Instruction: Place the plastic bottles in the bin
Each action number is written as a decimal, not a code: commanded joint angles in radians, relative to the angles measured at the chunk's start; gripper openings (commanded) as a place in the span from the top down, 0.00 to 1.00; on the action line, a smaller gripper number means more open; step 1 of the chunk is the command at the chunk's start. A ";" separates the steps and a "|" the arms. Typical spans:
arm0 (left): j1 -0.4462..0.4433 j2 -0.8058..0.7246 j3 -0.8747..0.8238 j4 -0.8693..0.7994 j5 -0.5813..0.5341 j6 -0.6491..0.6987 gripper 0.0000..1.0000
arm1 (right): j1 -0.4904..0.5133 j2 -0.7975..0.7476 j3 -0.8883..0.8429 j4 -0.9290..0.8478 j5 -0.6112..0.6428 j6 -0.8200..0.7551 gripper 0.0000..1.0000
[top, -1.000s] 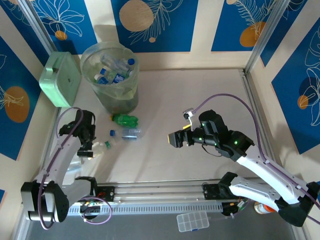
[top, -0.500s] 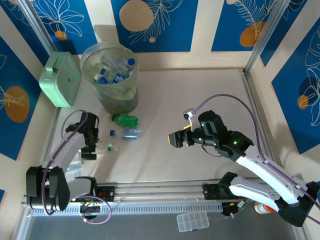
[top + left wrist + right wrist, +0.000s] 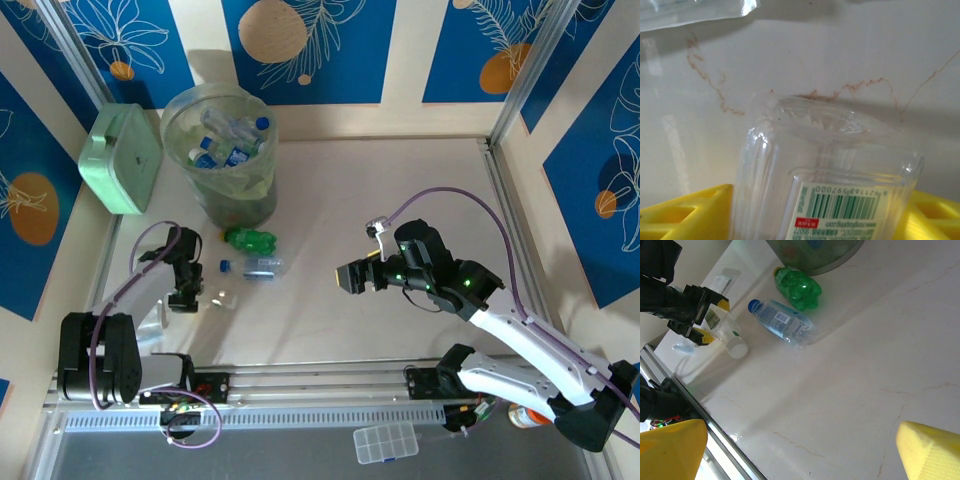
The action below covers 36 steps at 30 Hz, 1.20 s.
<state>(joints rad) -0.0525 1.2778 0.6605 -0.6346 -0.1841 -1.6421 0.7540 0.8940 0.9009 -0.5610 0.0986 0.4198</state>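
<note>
The bin [image 3: 262, 172] stands at the back left with several bottles inside; its base [image 3: 816, 251] shows in the right wrist view. A green bottle [image 3: 250, 239] [image 3: 799, 287] and a clear blue-capped bottle [image 3: 257, 267] [image 3: 783, 323] lie on the table in front of it. My left gripper [image 3: 186, 296] [image 3: 702, 315] is closing on a clear white-capped bottle [image 3: 216, 298] [image 3: 825, 175] [image 3: 729, 336] lying on the table; its yellow fingers [image 3: 680, 215] are on both sides. My right gripper [image 3: 348, 278] [image 3: 800, 450] hangs open over bare table at mid right.
A mint green box [image 3: 120, 158] leans beside the bin. A clear plastic packet [image 3: 690, 10] [image 3: 682, 346] lies just left of the held bottle. The metal rail [image 3: 320, 380] runs along the front, with a small clear organiser [image 3: 385, 442] below it.
The left gripper has come down around the white-capped bottle. The right arm is almost still.
</note>
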 commanded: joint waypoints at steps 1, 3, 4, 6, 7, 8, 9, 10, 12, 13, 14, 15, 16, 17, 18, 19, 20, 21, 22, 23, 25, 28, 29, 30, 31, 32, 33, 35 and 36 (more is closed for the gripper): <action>0.006 -0.018 -0.020 0.019 0.002 0.030 0.37 | -0.005 -0.002 -0.010 0.021 0.000 -0.001 0.03; 0.005 -0.037 -0.021 0.024 0.000 0.051 0.43 | -0.005 -0.002 -0.009 0.021 -0.003 0.003 0.03; 0.005 -0.044 -0.020 0.023 0.001 0.059 0.45 | -0.005 -0.003 -0.011 0.023 -0.003 0.002 0.03; 0.004 -0.056 -0.021 0.020 0.013 0.072 0.48 | -0.007 -0.001 -0.017 0.027 -0.004 0.005 0.03; 0.003 -0.062 -0.018 0.013 0.015 0.078 0.50 | -0.007 0.001 -0.019 0.027 -0.004 0.007 0.03; 0.002 -0.070 -0.013 0.002 0.017 0.083 0.51 | -0.008 0.000 -0.019 0.026 -0.004 0.008 0.03; 0.001 -0.080 -0.008 -0.013 0.017 0.088 0.52 | -0.008 -0.002 -0.017 0.026 -0.004 0.010 0.03; 0.000 -0.092 -0.003 -0.026 0.018 0.092 0.52 | -0.008 -0.005 -0.015 0.025 -0.005 0.010 0.03; -0.006 -0.126 0.020 -0.058 0.016 0.115 0.52 | -0.008 -0.012 -0.012 0.021 -0.004 0.011 0.03; -0.014 -0.142 0.037 -0.075 0.007 0.132 0.52 | -0.008 -0.015 -0.011 0.019 -0.004 0.013 0.03; -0.023 -0.161 0.060 -0.102 -0.008 0.151 0.52 | -0.008 -0.019 -0.009 0.016 -0.004 0.011 0.03; -0.032 -0.181 0.085 -0.134 -0.025 0.170 0.52 | -0.009 -0.021 -0.005 0.014 -0.002 0.010 0.03; -0.041 -0.201 0.107 -0.161 -0.042 0.185 0.52 | -0.008 -0.023 -0.003 0.011 -0.003 0.010 0.03; -0.055 -0.226 0.135 -0.189 -0.075 0.204 0.53 | -0.009 -0.024 -0.001 0.009 -0.003 0.009 0.03; -0.075 -0.256 0.158 -0.207 -0.112 0.229 0.55 | -0.010 -0.024 0.001 0.009 -0.006 0.008 0.03; -0.090 -0.285 0.175 -0.215 -0.145 0.250 0.56 | -0.010 -0.023 0.003 0.010 -0.009 0.007 0.03; -0.103 -0.318 0.190 -0.208 -0.173 0.285 0.56 | -0.010 -0.020 0.007 0.010 -0.012 0.007 0.03; -0.111 -0.354 0.198 -0.181 -0.188 0.331 0.56 | -0.010 -0.017 0.009 0.009 -0.014 0.007 0.03; -0.112 -0.384 0.198 -0.146 -0.193 0.372 0.55 | -0.010 -0.014 0.013 0.009 -0.014 0.007 0.03; -0.114 -0.415 0.201 -0.097 -0.193 0.430 0.55 | -0.010 -0.008 0.016 0.009 -0.017 0.005 0.03; -0.114 -0.454 0.219 0.003 -0.176 0.581 0.54 | -0.010 -0.002 0.023 0.013 -0.023 0.003 0.03; -0.117 -0.463 0.297 0.099 -0.125 0.827 0.56 | -0.008 0.011 0.031 0.019 -0.038 -0.007 0.03; -0.118 -0.463 0.329 0.123 -0.104 0.907 0.57 | -0.008 0.015 0.036 0.018 -0.042 -0.008 0.03; -0.118 -0.463 0.361 0.151 -0.073 0.992 0.59 | -0.008 0.018 0.040 0.016 -0.045 -0.010 0.03; -0.118 -0.462 0.389 0.170 -0.049 1.053 0.60 | -0.007 0.019 0.042 0.016 -0.046 -0.011 0.03; -0.117 -0.457 0.424 0.188 -0.015 1.119 0.61 | -0.008 0.021 0.046 0.016 -0.046 -0.013 0.03; -0.117 -0.445 0.461 0.201 0.023 1.179 0.61 | -0.007 0.022 0.048 0.016 -0.045 -0.014 0.03; -0.117 -0.413 0.541 0.206 0.072 1.261 0.63 | -0.008 0.026 0.054 0.016 -0.045 -0.020 0.03; -0.118 -0.388 0.582 0.203 0.084 1.287 0.65 | -0.008 0.029 0.059 0.017 -0.045 -0.025 0.03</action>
<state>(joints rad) -0.1642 0.8570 1.1481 -0.5095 -0.1955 -0.5945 0.7483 0.9215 0.9150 -0.5465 0.0750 0.4164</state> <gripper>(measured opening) 0.547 0.972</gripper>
